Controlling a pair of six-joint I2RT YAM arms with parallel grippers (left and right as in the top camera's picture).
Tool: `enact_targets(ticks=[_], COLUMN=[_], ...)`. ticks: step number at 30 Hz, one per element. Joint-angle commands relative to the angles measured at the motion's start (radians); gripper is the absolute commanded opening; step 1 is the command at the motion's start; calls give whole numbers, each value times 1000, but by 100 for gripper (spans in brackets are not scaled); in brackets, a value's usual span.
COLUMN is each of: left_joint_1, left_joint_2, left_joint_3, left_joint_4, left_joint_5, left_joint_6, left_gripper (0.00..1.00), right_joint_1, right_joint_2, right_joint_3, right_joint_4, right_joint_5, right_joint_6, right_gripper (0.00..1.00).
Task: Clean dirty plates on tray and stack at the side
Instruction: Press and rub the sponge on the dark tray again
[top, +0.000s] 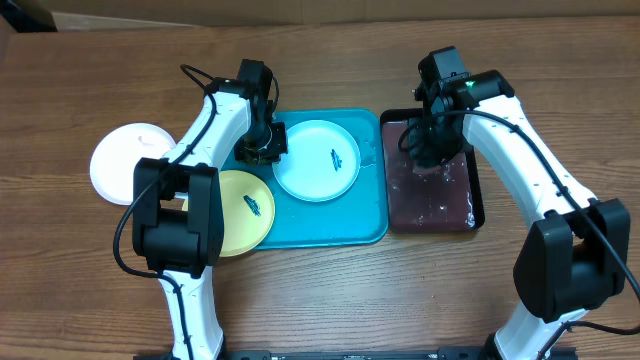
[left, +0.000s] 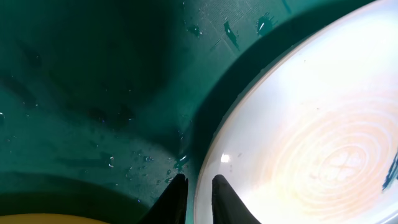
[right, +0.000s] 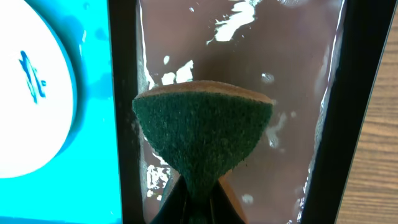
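Overhead, your left gripper (top: 262, 143) sits at the rim of the pale blue plate (top: 317, 160) on the turquoise tray (top: 352, 222). The yellow-green plate (top: 245, 205) lies just beside it, and the white plate (top: 125, 160) lies well apart.

Left wrist: its parted fingers (left: 176, 200) straddle that rim.

Right wrist: your right gripper (right: 199, 196) clamps a green sponge (right: 202, 134) over the black tray (right: 298, 93).

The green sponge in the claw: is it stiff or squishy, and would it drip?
Probably squishy: the sponge narrows to a pinch where the right claw squeezes it. Likely light, since it stands out from one pinched edge. It may drip, as it hangs over the wet black tray.
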Motion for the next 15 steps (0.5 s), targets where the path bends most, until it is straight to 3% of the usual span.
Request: enact_targets(ticks=[1,15], left_joint_1=[-8,-8], left_joint_2=[11,12], left_joint_3=[19,19], left_joint_4=[1,-14], left_joint_5=[-6,-6], left_joint_6=[-6,-6], left_gripper=[16,15], right_joint_1=[-2,-2], right_joint_2=[-26,-25], right_joint_3=[5,-9], right_joint_4=[-4,-21], right_joint_5=[-5,-5], right_joint_6=[0,-1], right_gripper=[4,4])
